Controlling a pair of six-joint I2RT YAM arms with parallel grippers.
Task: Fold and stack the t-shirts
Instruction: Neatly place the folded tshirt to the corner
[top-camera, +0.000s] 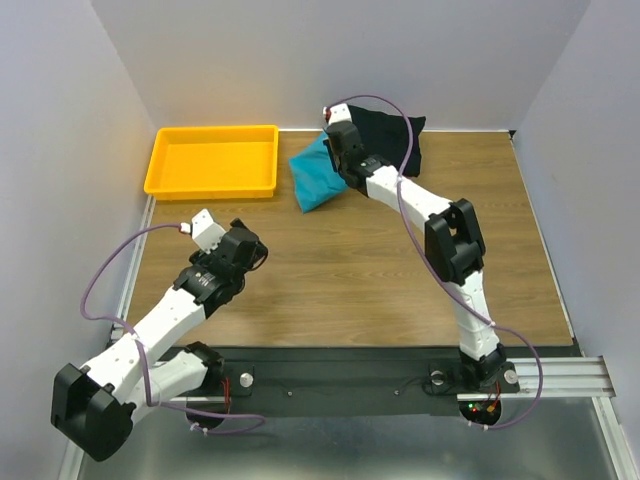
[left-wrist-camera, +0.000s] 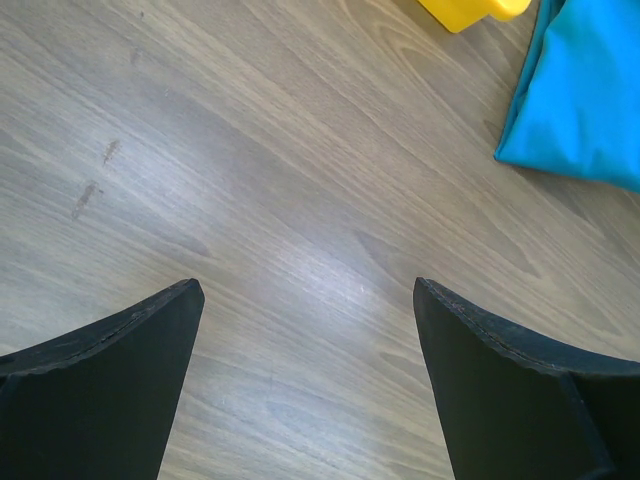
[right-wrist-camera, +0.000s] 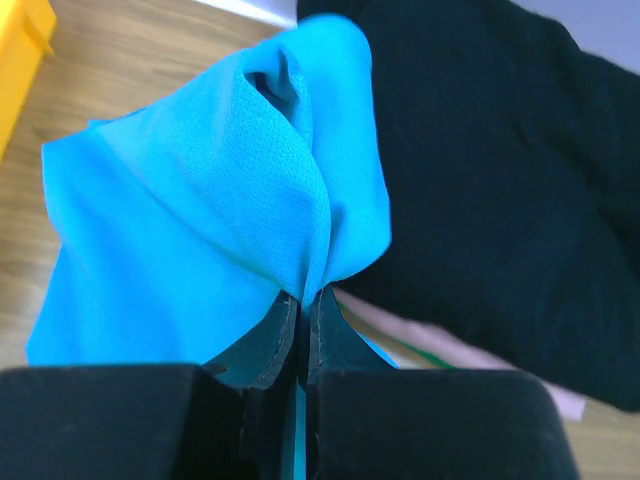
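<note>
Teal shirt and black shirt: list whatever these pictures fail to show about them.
- Top view: the right gripper pinching the teal shirt is hidden under its own wrist.
- Top view: the right arm crosses the black shirt, so its fold cannot be read.
- Right wrist view: under the black shirt only a pale strip and a green sliver show; the layers cannot be counted.
- Left wrist view: the frame edges cut off the teal shirt and the yellow tray.
</note>
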